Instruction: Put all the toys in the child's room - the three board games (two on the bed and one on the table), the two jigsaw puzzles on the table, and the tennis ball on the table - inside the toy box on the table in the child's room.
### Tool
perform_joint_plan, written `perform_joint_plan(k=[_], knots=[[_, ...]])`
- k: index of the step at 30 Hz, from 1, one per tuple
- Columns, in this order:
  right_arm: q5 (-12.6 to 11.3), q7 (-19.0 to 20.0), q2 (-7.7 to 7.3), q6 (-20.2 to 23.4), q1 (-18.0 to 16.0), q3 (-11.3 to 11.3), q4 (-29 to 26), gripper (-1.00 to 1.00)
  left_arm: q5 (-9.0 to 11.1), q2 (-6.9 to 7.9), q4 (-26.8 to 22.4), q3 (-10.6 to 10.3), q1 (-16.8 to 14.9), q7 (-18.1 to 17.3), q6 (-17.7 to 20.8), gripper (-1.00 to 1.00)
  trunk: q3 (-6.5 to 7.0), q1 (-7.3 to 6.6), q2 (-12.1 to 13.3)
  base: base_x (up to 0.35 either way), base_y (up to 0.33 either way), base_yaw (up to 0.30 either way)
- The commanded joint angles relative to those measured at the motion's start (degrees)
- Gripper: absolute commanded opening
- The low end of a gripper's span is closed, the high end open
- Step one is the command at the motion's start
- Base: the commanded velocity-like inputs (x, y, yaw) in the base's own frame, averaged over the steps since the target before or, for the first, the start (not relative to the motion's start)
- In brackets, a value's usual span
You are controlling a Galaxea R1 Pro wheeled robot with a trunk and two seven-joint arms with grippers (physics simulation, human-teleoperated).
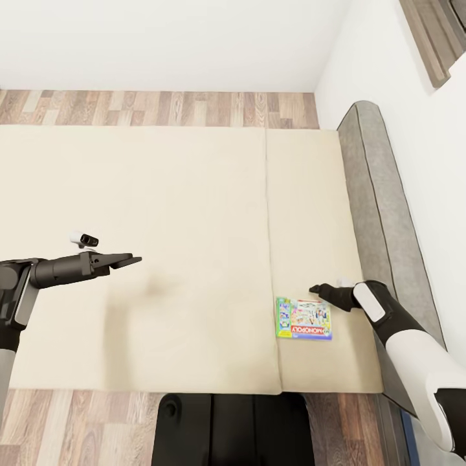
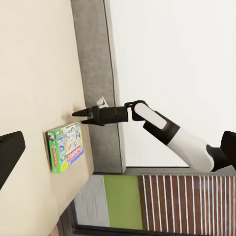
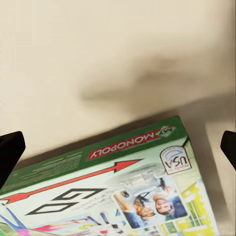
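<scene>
a: where was the board game (image 1: pixel 304 318) then?

b: lying flat on the bed (image 1: pixel 162 213), near the mattress's front edge and close to the grey headboard (image 1: pixel 378 207). the lid read monopoly, green border with a red arrow stripe

a: and the right pincer (image 1: pixel 317 289)?

b: it hovered just beside the box's far edge, not touching. in the right wrist view its two dark fingertips (image 3: pixel 11 152) sat wide apart at either side, so it was spread and held nothing

a: the left pincer (image 1: pixel 133 260)?

b: well apart, out over bare mattress. whether it was spread or pressed together, i couldn't tell

a: what worried you?

b: the box was thin, rigid, glossy cardboard lying flush on a soft beige mattress. no exposed edge underneath to get a finger below. i judged that a straight-down pinch could press it into the padding or skid it along the smooth cover toward the near edge and off onto the wood-plank floor (image 1: pixel 84 414)

a: anything else?

b: the slick printed lid might slip from a shallow grip, and the padded headboard left little room for the right arm on that side
</scene>
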Motion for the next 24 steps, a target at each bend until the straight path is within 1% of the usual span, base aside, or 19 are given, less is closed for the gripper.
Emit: perform_joint_plan(k=[1,9,18,21,24], knots=[[-0.6,-0.5,-0.10,0.3,0.0,0.3,0.0,1.00,0.0,0.01,0.0,0.0,0.0,-0.2,0.6,1.00,0.03,0.04,-0.1,0.000,0.000,0.000],[-0.6,-0.5,-0.17,0.9,0.2,0.3,0.4,1.00,0.0,0.04,0.0,0.0,0.0,-0.2,0.6,1.00,0.77,0.04,-0.1,0.000,0.000,0.000],[-0.5,-0.2,-0.18,1.0,0.3,0.4,4.2,1.00,0.0,0.09,0.0,0.0,0.0,-0.2,0.6,1.00,1.52,0.04,-0.1,0.000,0.000,0.000],[-0.3,1.0,-0.18,1.0,0.4,0.6,4.7,1.00,0.0,0.09,0.0,0.0,0.0,-0.2,0.6,1.00,1.60,0.04,-0.1,0.000,0.000,0.000],[0.1,3.4,-0.18,1.0,0.4,0.7,5.0,1.00,0.0,0.09,0.0,0.0,0.0,-0.2,0.6,1.00,1.63,0.04,-0.1,0.000,0.000,0.000]])
